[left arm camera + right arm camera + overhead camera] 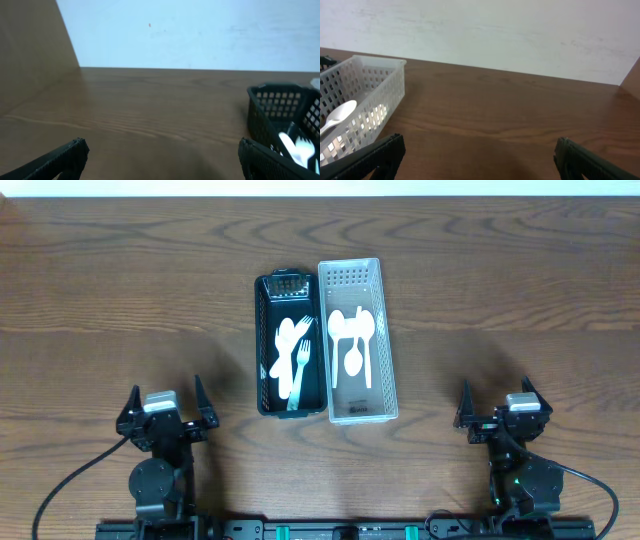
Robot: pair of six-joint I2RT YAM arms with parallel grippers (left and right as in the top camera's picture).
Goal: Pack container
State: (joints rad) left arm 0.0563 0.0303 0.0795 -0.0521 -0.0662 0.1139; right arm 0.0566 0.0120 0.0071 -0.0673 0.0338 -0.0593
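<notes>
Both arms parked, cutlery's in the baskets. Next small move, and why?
Probably ease the left gripper toward the black basket. It and the right gripper are open and empty, no cutlery lies loose on the table, and that basket's forks are nearest the left arm.

A dark brown wooden surface [120,290] with wavy grain fills the overhead view, and a thin white strip [300,187] runs along its far edge. The left wrist view shows a pale wall [200,30] behind it, with one small reddish speck [149,24] on the wall and a plain brown panel [30,45] at the left.
</notes>
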